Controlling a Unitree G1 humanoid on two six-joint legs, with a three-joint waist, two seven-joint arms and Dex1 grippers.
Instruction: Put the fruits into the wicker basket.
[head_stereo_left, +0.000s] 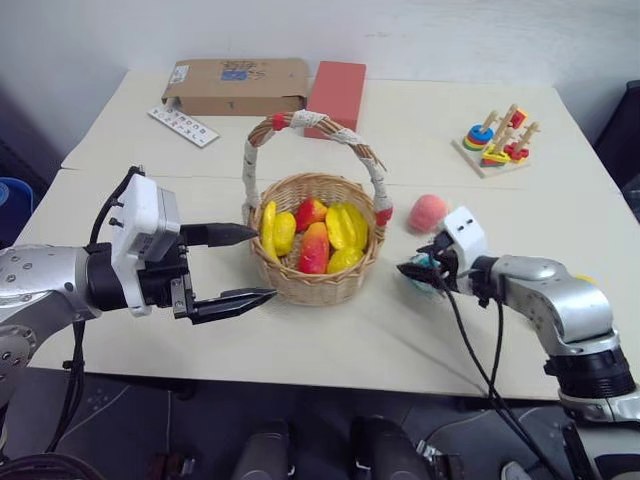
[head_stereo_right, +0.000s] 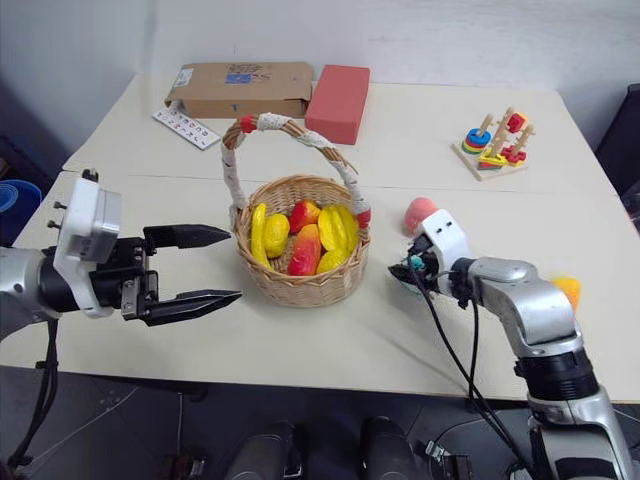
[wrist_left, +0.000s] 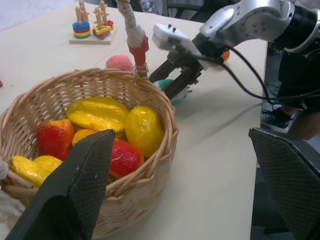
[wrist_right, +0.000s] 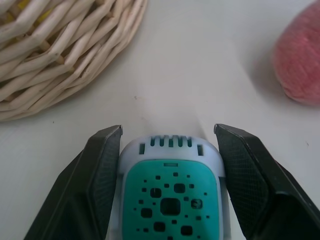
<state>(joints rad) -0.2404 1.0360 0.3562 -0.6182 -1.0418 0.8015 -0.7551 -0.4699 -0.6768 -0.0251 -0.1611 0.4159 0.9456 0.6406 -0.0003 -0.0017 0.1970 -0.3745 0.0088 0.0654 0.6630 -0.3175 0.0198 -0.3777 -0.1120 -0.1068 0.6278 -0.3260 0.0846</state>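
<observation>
Right wrist view: right gripper (wrist_right: 167, 150) pinches the teal-and-white plug gadget (wrist_right: 170, 195) on both sides, not a fruit, probably a mis-grab, with the peach (wrist_right: 300, 60) loose on the table (wrist_right: 200, 65) beside the wicker basket (wrist_right: 60, 50); left gripper (head_stereo_left: 240, 265) open, empty.

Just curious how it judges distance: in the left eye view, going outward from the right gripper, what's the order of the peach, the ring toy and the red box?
From the right gripper:
1. Peach, just behind it.
2. Ring toy, farther back, right side.
3. Red box, far edge, behind the basket.
</observation>
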